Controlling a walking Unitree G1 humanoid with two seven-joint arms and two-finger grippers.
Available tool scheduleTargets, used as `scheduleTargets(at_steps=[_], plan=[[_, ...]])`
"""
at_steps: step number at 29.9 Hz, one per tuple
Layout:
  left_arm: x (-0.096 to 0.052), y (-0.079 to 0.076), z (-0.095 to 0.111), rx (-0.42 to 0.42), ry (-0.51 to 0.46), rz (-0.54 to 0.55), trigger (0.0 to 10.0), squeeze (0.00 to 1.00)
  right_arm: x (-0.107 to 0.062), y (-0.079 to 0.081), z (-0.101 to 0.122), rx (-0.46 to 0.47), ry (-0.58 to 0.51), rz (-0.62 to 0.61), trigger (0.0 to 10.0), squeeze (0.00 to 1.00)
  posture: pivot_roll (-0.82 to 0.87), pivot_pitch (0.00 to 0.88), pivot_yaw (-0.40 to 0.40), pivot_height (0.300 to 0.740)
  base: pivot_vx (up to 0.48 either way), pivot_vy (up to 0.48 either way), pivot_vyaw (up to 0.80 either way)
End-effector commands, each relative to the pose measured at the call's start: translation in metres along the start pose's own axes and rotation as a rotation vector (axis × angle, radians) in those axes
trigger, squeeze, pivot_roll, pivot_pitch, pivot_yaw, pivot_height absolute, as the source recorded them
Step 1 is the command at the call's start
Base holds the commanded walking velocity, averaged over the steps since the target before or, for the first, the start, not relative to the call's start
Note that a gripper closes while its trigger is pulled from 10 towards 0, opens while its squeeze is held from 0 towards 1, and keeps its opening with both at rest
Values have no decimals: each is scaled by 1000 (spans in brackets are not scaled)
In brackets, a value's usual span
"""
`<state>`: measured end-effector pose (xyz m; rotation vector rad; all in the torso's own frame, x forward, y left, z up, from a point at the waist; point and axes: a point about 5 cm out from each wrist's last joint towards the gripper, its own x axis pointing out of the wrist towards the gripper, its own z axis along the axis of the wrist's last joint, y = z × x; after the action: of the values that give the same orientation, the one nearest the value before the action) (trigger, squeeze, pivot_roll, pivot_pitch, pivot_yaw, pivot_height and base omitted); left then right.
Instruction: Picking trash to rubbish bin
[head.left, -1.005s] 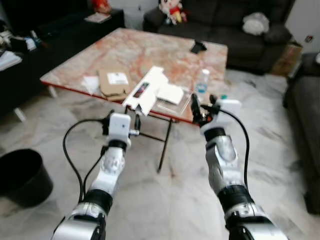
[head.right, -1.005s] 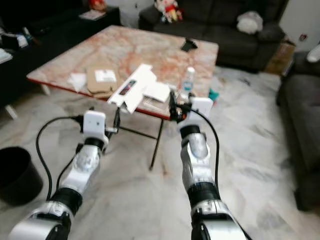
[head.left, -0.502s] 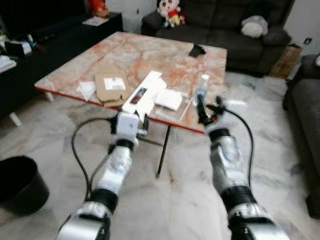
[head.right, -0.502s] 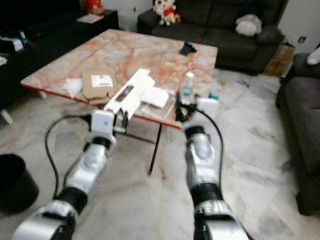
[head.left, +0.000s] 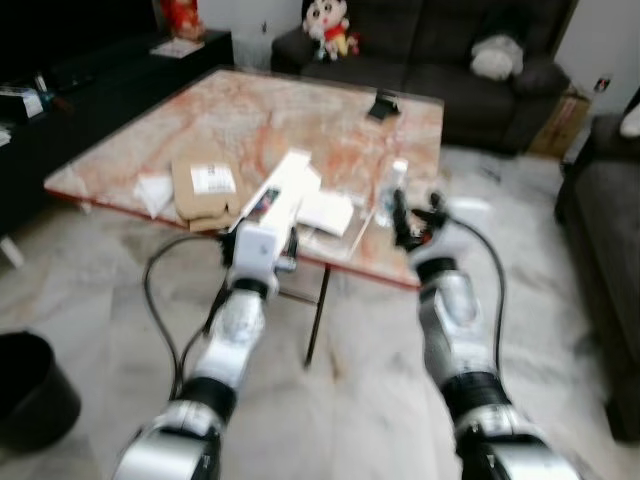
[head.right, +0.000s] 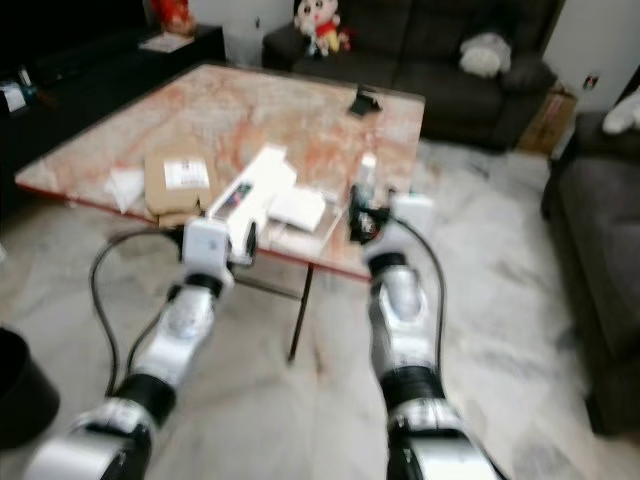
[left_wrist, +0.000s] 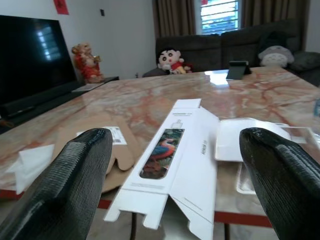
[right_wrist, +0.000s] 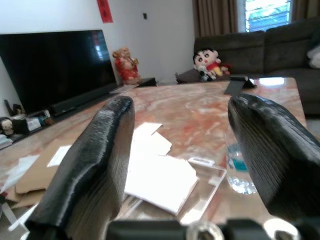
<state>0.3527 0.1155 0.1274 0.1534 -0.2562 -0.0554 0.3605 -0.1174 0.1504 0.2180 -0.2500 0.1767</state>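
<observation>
Both grippers, left gripper (head.left: 262, 232) and right gripper (head.left: 408, 213), are hovering spread and empty at the marble table's (head.left: 330, 140) near edge, the left one facing the flattened white carton (left_wrist: 170, 155) lying there, ready for grasping.

A pale marbled floor (head.left: 560, 330) runs through the living room. A table (head.left: 250, 110) with a reddish marble top and thin dark legs stands in the middle. Behind it sits a dark sofa (head.left: 450, 40) holding a doll (head.left: 322, 18) and a grey cushion (head.left: 497, 57). A black television (right_wrist: 55, 60) stands against a white wall (left_wrist: 125, 30), and a window (left_wrist: 220, 9) with brown curtains (left_wrist: 172, 17) lets in daylight.
</observation>
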Motion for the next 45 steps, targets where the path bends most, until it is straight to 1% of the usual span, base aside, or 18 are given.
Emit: scheduleTargets(at_steps=[1, 17, 18, 19, 20, 24, 25, 29, 32, 33, 37, 38, 41, 43, 44, 45], plan=[[1, -11, 5, -18, -16, -27, 10000, 0, 1, -10, 7, -13, -22, -27, 10000, 0, 115, 0, -43, 740, 341, 0, 0], [1, -15, 6, -21, -22, -41, 10000, 0, 2, -9, 8, -6, -24, -16, 10000, 0, 113, 0, -43, 740, 339, 0, 0], [1, -15, 6, -21, -22, -41, 10000, 0, 2, -9, 8, -2, -25, -13, 10000, 569, 113, 0, -43, 740, 341, 0, 0], [1, -15, 6, -21, -22, -42, 10000, 0, 3, -10, 9, -1, -28, -17, 10000, 569, 113, 0, -43, 740, 341, 0, 0], [1, -15, 6, -20, -23, -42, 10000, 0, 3, -10, 9, 4, -29, -19, 10000, 1000, 113, 0, -43, 740, 341, 0, 0], [2, -15, 7, -19, -25, -41, 10000, 0, 3, -9, 8, 1, -27, -16, 10000, 1000, 113, 0, -43, 740, 341, 0, 0], [2, -15, 7, -19, -26, -40, 10000, 0, 3, -8, 8, -5, -22, -9, 10000, 0, 117, 0, -45, 740, 337, 0, 0], [2, -14, 7, -17, -27, -37, 10000, 0, 2, -6, 7, -4, -19, -5, 10000, 0, 117, 0, -45, 740, 338, 0, 0], [2, -13, 7, -16, -28, -33, 10000, 0, 2, -6, 6, 17, -20, -2, 10000, 0, 119, 0, -46, 740, 337, 0, 0], [2, -13, 7, -15, -28, -33, 10000, 0, 2, -6, 6, 21, -19, -3, 10000, 1000, 119, 0, -47, 740, 341, 0, 0], [2, -13, 8, -14, -28, -33, 10000, 0, 2, -6, 6, 24, -17, -5, 10000, 1000, 119, 0, -47, 740, 341, 0, 0], [2, -13, 8, -14, -29, -31, 10000, 0, 2, -5, 6, 12, -16, 1, 10000, 0, 119, 0, -47, 740, 341, 0, 0], [2, -12, 8, -15, -31, -29, 10000, 0, 2, -3, 6, 2, -13, 10, 10000, 0, 119, 0, -47, 740, 341, 0, 0], [2, -13, 8, -16, -32, -29, 10000, 0, 2, -3, 6, 6, -14, 13, 10000, 0, 119, 0, -47, 740, 341, 0, 0], [2, -14, 8, -18, -33, -29, 10000, 0, 3, -2, 6, 22, -17, 17, 10000, 0, 119, 0, -47, 740, 337, 0, 0], [2, -14, 9, -19, -33, -30, 10000, 0, 3, -2, 6, 35, -21, 19, 10000, 1000, 119, 0, -47, 740, 341, 0, 0]])
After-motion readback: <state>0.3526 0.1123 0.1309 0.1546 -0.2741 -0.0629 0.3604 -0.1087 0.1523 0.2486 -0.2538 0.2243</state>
